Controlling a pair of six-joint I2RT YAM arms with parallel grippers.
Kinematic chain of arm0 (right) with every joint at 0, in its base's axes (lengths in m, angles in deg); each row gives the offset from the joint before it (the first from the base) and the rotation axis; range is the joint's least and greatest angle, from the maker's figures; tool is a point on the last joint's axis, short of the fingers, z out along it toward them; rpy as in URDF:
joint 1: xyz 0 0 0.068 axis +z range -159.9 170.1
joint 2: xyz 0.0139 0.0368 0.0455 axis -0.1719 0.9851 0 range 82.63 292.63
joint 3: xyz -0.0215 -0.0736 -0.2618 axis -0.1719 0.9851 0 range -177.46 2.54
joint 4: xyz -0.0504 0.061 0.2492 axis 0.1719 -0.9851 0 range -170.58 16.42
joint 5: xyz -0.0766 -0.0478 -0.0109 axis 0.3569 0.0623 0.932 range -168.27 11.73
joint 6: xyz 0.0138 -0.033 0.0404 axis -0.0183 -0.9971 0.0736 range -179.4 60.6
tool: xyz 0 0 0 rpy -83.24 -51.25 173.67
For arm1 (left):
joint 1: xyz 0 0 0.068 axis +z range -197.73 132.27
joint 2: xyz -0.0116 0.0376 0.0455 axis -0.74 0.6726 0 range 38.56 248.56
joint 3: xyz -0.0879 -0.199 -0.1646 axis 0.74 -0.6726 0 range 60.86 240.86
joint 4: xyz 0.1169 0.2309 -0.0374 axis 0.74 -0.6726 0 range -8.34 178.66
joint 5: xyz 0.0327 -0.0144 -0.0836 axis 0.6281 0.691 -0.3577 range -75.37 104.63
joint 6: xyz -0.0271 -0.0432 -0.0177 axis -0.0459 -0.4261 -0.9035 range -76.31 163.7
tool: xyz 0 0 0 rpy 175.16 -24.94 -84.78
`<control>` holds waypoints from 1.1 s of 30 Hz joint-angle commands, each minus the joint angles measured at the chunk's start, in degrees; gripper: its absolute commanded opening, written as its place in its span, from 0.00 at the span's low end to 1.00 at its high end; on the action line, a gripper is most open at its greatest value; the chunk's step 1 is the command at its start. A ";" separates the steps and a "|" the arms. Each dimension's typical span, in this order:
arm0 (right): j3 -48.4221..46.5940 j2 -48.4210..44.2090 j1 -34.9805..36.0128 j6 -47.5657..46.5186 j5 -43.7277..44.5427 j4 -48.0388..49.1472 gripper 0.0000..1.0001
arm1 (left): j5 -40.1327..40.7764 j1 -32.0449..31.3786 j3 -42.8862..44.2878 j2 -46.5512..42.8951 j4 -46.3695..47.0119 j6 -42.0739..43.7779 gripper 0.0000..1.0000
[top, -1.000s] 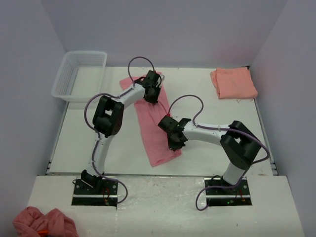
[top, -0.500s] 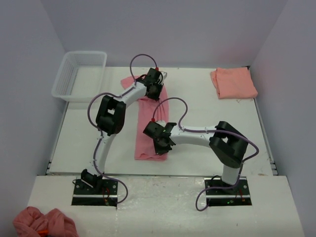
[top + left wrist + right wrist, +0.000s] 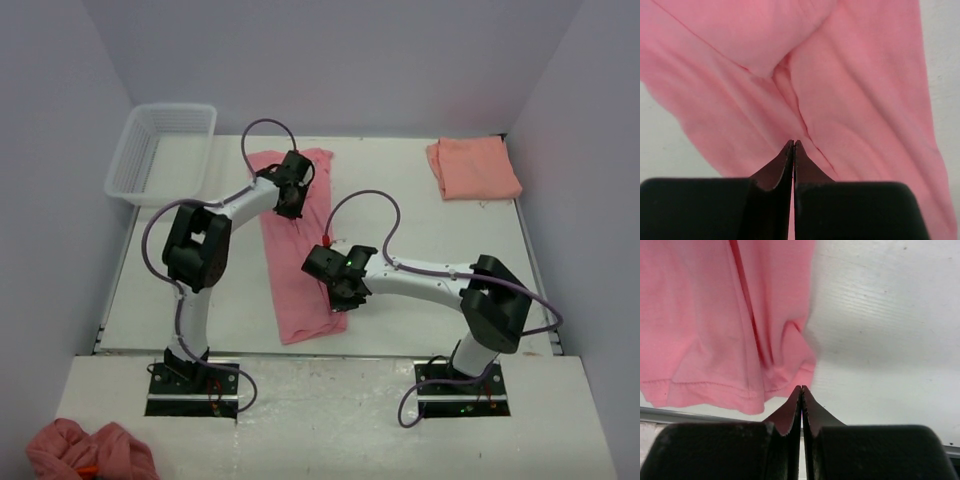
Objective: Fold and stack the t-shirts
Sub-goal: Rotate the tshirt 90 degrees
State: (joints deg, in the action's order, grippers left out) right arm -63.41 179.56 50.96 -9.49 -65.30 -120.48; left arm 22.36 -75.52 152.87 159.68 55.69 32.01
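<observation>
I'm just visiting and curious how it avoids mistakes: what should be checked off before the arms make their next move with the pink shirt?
1. Left end effector shut on the rose-pink t-shirt: ok, creases run into its closed tips.
2. Right end effector shut on the shirt's hem corner: ok.
3. Shirt spread flat: not ok, it is a narrow creased strip.
4. Salmon-orange t-shirt folded, far right corner: ok.
5. Shirts stacked: not ok, they lie apart.

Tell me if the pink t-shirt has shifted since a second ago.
Yes. The pink t-shirt has its near end swung left, farther from the folded orange t-shirt.
</observation>
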 commanded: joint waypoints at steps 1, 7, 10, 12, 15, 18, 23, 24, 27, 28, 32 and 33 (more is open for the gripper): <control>-0.93 -3.93 0.40 0.19 4.87 -4.08 0.00 | 3.79 -0.25 0.37 -7.12 1.94 -0.63 0.00; -3.48 -4.29 0.40 -0.78 4.61 -6.37 0.15 | 5.19 -0.25 3.79 -8.62 2.39 -0.62 0.00; -1.03 -6.21 0.40 0.10 3.03 -5.05 0.27 | 3.88 -0.33 6.16 -7.22 -0.25 -1.06 0.00; 2.48 -8.24 0.31 0.89 1.71 -2.61 0.30 | 3.96 -0.33 5.30 -7.56 -1.39 -1.76 0.00; 7.23 -10.17 0.40 2.21 -0.40 0.30 0.31 | 5.02 -0.33 1.35 -9.93 -1.92 -3.78 0.00; 12.15 -11.93 0.40 2.91 -3.21 4.78 0.31 | 3.44 -0.60 -4.36 -13.45 -0.61 -5.63 0.00; 15.15 -11.58 0.84 2.48 -6.20 9.18 0.32 | 0.01 -1.56 -11.32 -16.09 0.89 -5.90 0.00; 15.15 -11.41 0.93 2.12 -6.47 9.45 0.36 | 0.09 -2.09 -12.19 -16.26 0.98 -5.72 0.00; 14.36 -10.79 1.10 1.60 -6.38 9.45 0.39 | 0.18 -2.97 -15.27 -17.58 1.24 -6.42 0.00; 14.10 -10.62 1.10 1.42 -6.29 9.37 0.40 | 0.10 -3.06 -16.58 -18.02 1.42 -6.68 0.00; 12.52 -9.83 1.10 0.98 -5.85 9.01 0.44 | -0.08 -3.58 -18.88 -19.52 1.86 -7.30 0.00; 12.25 -9.48 1.10 0.72 -5.94 9.10 0.44 | 0.01 -3.59 -19.14 -19.52 1.77 -7.39 0.00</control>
State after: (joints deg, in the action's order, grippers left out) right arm -48.68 169.42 51.71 -8.44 -71.05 -112.85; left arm 22.82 -79.02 134.62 143.20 55.67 26.20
